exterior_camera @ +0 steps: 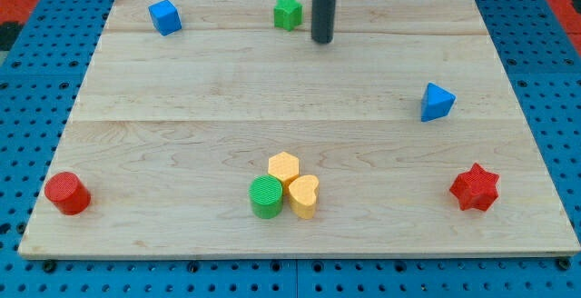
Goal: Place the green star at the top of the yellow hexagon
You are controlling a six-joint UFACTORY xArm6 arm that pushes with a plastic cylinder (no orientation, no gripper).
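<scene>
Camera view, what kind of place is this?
Probably a robotics lab bench: a wooden board on a blue perforated plate, small coloured blocks like the green star, and my tip beside it.

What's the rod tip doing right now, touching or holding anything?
My tip: no gripper, so it holds nothing. It stands free near the view's top, just right of the green star, not touching it, far from the yellow hexagon.

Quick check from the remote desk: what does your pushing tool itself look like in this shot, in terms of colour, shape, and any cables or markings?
Only a straight, dark grey, cylindrical rod shows, smooth and matte, entering from the view's top edge. My tip ends flat and blunt. No cables, markings or labels are visible on it; the arm above is out of frame.
</scene>
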